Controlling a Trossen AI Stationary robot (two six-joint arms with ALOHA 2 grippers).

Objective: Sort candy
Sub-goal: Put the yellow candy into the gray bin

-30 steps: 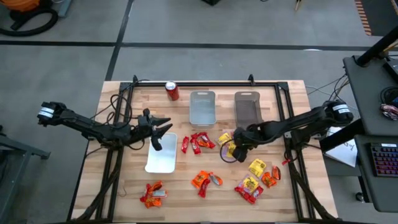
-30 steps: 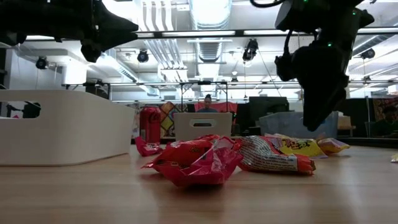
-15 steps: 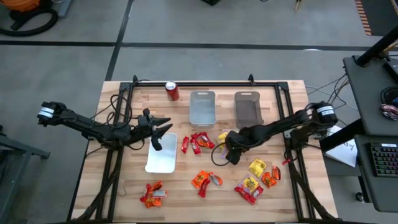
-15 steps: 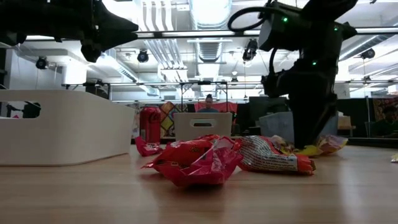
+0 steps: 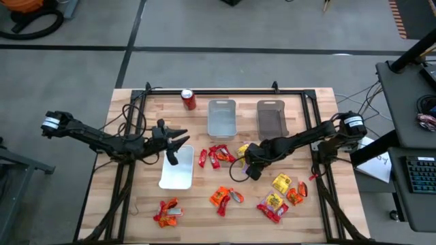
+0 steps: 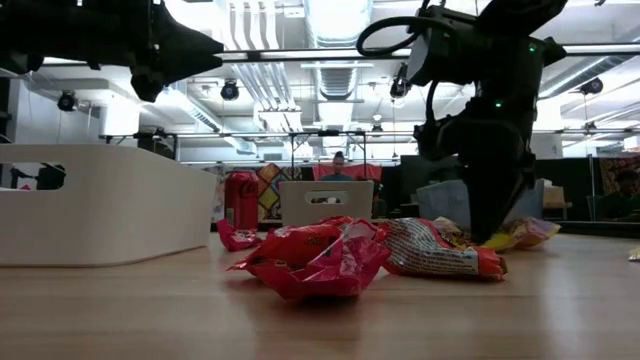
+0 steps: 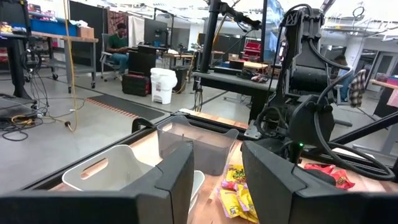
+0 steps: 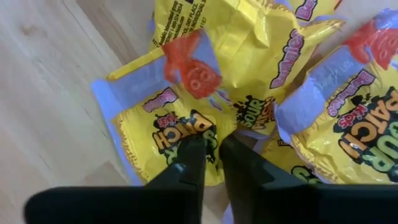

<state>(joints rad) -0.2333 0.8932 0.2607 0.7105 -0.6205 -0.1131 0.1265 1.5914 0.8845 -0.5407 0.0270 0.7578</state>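
Note:
Candy packets lie scattered on the wooden table: red ones (image 5: pixel 216 155), orange ones (image 5: pixel 225 197) and yellow ones (image 5: pixel 281 182). My right gripper (image 5: pixel 247 166) points steeply down into a small heap of yellow packets (image 8: pixel 249 74) near the table's middle. It is shut on one of them. My left gripper (image 5: pixel 174 144) hangs open and level above the white tray (image 5: pixel 177 173) at the left. It holds nothing. My right gripper pinches a yellow packet by a crinkled bit of wrapper near its edge (image 8: pixel 211 127), between its two fingertips (image 8: pixel 194 149). The fingers come from above, slanting down. The packet lies on the table among the other yellow packets.
A clear tray (image 5: pixel 222 117) and a dark tray (image 5: pixel 270 117) stand side by side at the far edge. A red soda can (image 5: pixel 188 99) stands to their left. More red and orange packets (image 5: pixel 167 212) lie near the front edge. A black frame rims the table.
My right gripper has gone down and toward the table's left onto the heap of yellow packets, and its fingers have shut on one packet. The packets lie where they were.

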